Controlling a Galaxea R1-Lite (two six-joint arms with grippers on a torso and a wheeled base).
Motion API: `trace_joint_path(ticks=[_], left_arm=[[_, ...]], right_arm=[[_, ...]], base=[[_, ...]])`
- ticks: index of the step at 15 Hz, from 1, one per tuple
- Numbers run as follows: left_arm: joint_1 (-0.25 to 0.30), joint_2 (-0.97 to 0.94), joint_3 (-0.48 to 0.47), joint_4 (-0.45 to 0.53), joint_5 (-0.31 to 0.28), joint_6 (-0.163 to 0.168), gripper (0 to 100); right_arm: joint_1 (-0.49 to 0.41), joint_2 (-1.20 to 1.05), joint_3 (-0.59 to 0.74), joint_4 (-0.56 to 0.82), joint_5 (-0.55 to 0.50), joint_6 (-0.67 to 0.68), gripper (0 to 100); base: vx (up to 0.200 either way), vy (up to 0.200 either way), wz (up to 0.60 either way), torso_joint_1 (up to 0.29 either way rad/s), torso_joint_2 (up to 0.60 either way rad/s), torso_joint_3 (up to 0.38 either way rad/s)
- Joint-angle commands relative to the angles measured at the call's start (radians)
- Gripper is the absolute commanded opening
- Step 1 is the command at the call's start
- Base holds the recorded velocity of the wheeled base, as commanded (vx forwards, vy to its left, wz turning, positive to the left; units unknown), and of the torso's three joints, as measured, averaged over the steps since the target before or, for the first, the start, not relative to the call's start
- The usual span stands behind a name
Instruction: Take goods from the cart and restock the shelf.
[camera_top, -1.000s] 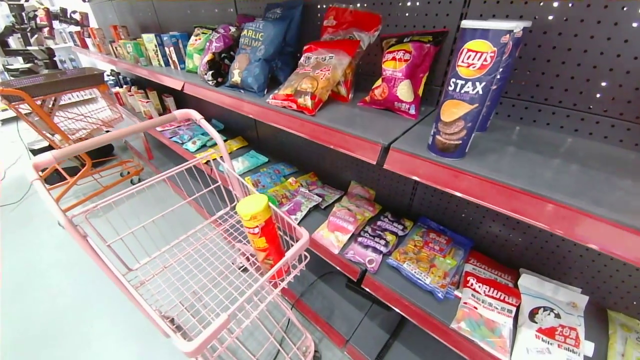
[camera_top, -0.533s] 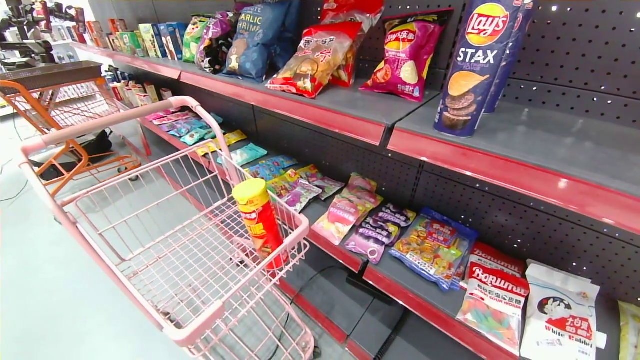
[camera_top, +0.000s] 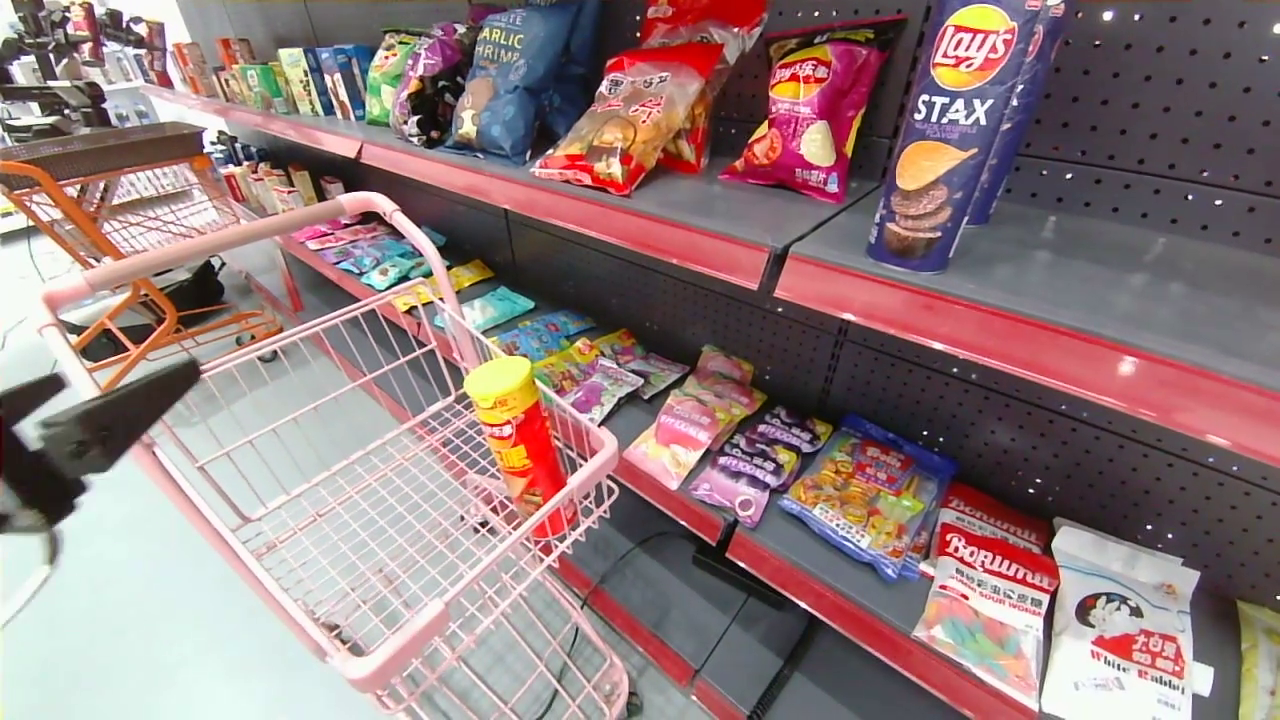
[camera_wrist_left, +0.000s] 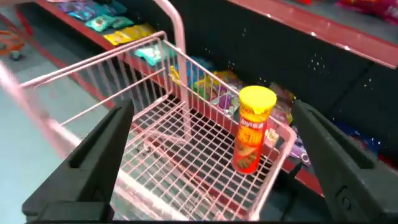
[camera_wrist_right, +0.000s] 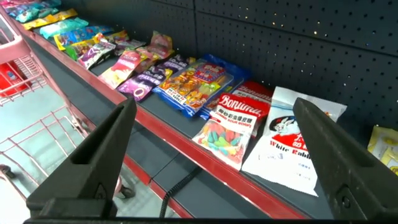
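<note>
A red chip can with a yellow lid (camera_top: 520, 445) stands upright in the pink wire cart (camera_top: 400, 650), against the corner nearest the shelf. My left gripper (camera_top: 120, 385) hangs open over the cart's outer side, well apart from the can. In the left wrist view the can (camera_wrist_left: 252, 137) stands ahead between the spread fingers of the left gripper (camera_wrist_left: 211, 109), inside the cart (camera_wrist_left: 93, 62). My right gripper (camera_wrist_right: 214, 106) is open and holds nothing, facing the candy bags (camera_wrist_right: 193, 84) on the lower shelf (camera_wrist_right: 161, 134). The upper shelf (camera_top: 1100, 290) has bare room right of a tall blue chip can (camera_top: 940, 140).
Snack bags (camera_top: 620, 130) fill the upper shelf's left part. Flat candy packs (camera_top: 860, 500) line the lower shelf (camera_top: 830, 625). An orange cart (camera_top: 130, 230) stands at the back left. A black cable (camera_top: 600, 600) runs along the floor under the shelf.
The camera tilted down a little early on. Since half a second ago my left gripper has come into the head view at the left edge; the can and cart kept still.
</note>
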Motion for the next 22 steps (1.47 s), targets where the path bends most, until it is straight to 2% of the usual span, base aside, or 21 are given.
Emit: trace_joint_path(ticks=[1,2,3,6,7,9,11,17,22], left_arm=[[0.015,0.5,0.029,-0.282,-0.197,0.072,100],[0.021,0.555,0.021,-0.308,-0.223,0.106,100],[0.028,0.608,0.01,-0.351,-0.227,0.123,100],[0.027,0.73,0.009,-0.478,-0.263,0.132,100],[0.022,0.773,-0.002,-0.52,-0.288,0.146,100],[0.022,0.825,-0.034,-0.53,-0.325,0.175,100],[0.001,0.859,-0.071,-0.529,-0.349,0.177,100],[-0.103,0.969,-0.201,-0.527,-0.354,0.177,100],[-0.165,1.043,-0.233,-0.529,-0.352,0.177,100]], right_arm=[[0.0,0.001,0.0,0.0,0.0,0.002,100],[0.0,0.001,0.0,0.0,0.0,0.002,100],[-0.001,0.001,0.0,0.0,0.0,0.002,100],[-0.001,0.001,0.0,0.0,0.0,0.002,100],[0.0,0.001,0.0,0.0,0.0,0.0,100],[0.0,0.001,0.0,0.0,0.0,0.0,100],[0.0,0.001,0.0,0.0,0.0,0.0,100],[-0.001,0.001,0.0,0.0,0.0,-0.001,100],[0.0,0.001,0.0,0.0,0.0,-0.001,100]], base=[[0.0,0.0,0.0,0.0,0.0,0.0],[0.0,0.0,0.0,0.0,0.0,0.0],[0.0,0.0,0.0,0.0,0.0,0.0],[0.0,0.0,0.0,0.0,0.0,0.0],[0.0,0.0,0.0,0.0,0.0,0.0],[0.0,0.0,0.0,0.0,0.0,0.0],[0.0,0.0,0.0,0.0,0.0,0.0],[0.0,0.0,0.0,0.0,0.0,0.0],[0.0,0.0,0.0,0.0,0.0,0.0]])
